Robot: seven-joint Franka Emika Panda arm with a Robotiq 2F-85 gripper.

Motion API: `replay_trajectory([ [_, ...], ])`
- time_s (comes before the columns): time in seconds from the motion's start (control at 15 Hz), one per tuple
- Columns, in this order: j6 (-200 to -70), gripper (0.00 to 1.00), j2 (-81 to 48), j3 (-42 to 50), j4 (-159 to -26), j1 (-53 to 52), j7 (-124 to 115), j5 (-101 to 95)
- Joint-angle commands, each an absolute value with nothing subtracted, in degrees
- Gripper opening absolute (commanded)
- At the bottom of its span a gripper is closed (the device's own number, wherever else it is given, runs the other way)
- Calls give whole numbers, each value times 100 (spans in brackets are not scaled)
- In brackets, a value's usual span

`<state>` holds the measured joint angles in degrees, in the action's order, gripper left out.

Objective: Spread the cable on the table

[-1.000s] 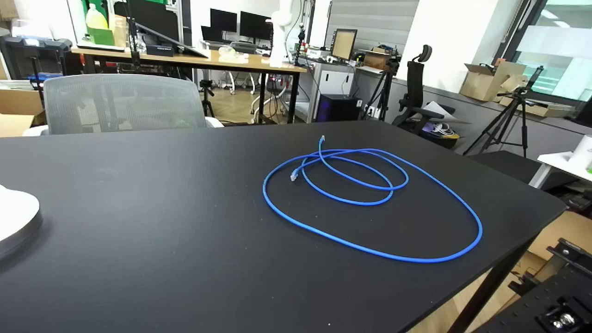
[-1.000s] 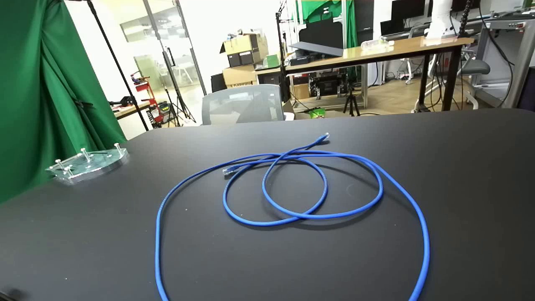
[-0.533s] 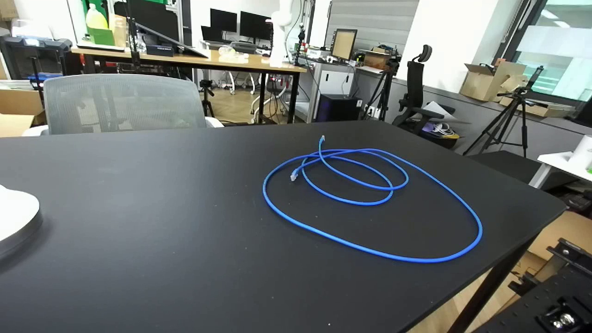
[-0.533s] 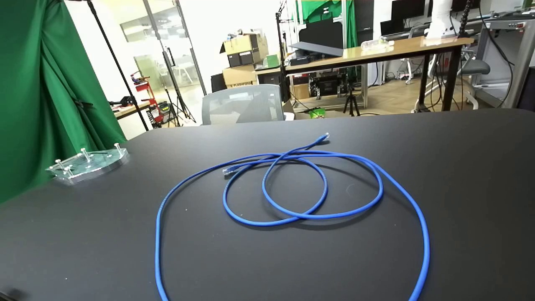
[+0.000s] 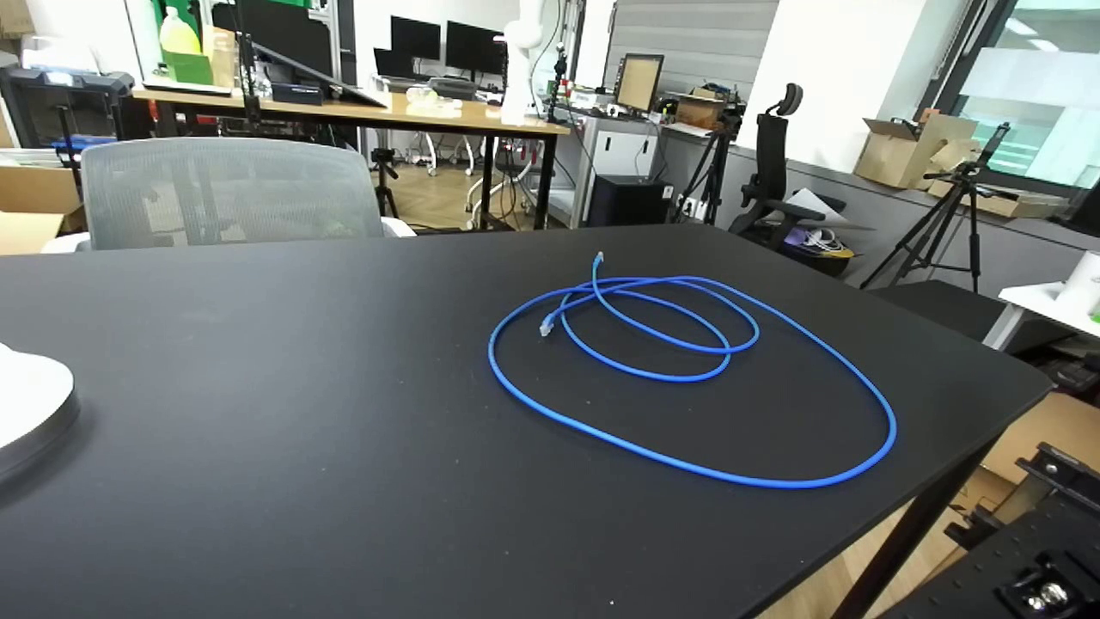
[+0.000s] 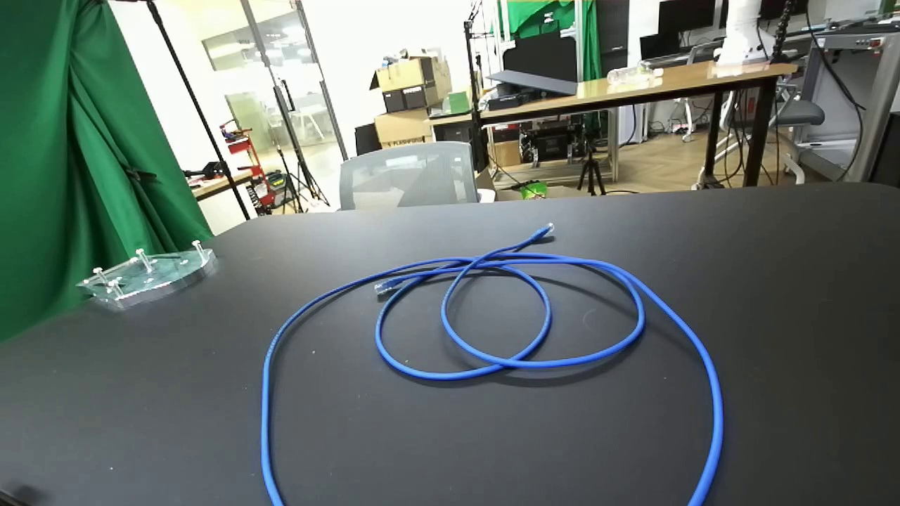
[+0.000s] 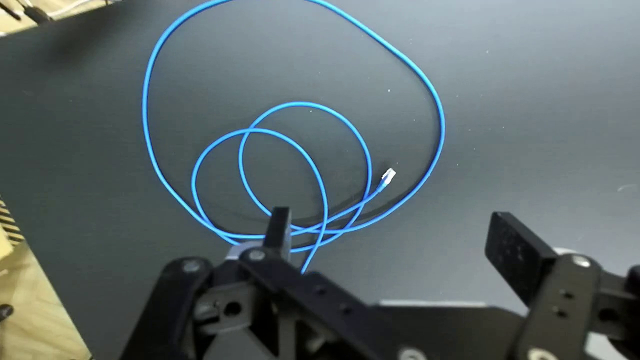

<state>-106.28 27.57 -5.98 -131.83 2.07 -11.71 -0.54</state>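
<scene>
While I watch from a distance, nothing on the black surface [image 5: 258, 413] has shifted over the last second; the blue cable [image 6: 510, 363] lies on it in the same coils in both exterior views, one wide turn around two smaller loops that cross each other; the only change I make out is in the room, where the violet glow on a black box [image 5: 630, 199] has gone dark. For the task that means no ground gained; I judge the small loops have yet to be drawn out, and the next move calls for a grip near an end. One plug [image 7: 389, 176] lies inside the wide turn, outside the small loops; the other end [image 6: 548, 228] pokes out beyond it, towards the chair [image 6: 408, 176]; I would favour the first, since a pull elsewhere could tighten the crossings.

My tool [image 7: 392, 222] has its fingers [image 7: 277, 230] spread wide, gripping nothing; one finger hides part of the cable in the wrist view, and how high it stands I cannot fairly tell, as I don't see it over the cable in the exterior views.

The surface is matte with pale specks; a clear plate [image 6: 151, 277] with upright bolts sits near its edge, by a green curtain [image 6: 84, 176]; beyond the chair stands a wooden desk [image 5: 387, 112].
</scene>
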Motion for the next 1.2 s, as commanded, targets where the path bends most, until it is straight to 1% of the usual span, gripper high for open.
replay_trajectory([
  [0.0, -11159, 100, 2106, -84, -13222, 44, 225, -75],
  [0.27, -11768, 100, 1238, 463, -13190, 45, 2120, 121],
  [0.4, -11463, 100, 814, 585, -12935, 99, 2739, 169],
  [0.47, -11697, 100, 1171, 472, -13260, 128, 2308, 100],
  [0.67, -11680, 100, 795, 545, -13118, 166, 2680, 109],
  [0.73, -11856, 100, 924, 500, -13245, 157, 2538, 33],
  [1.13, -13644, 100, 368, 422, -13530, 270, 1082, -390],
])
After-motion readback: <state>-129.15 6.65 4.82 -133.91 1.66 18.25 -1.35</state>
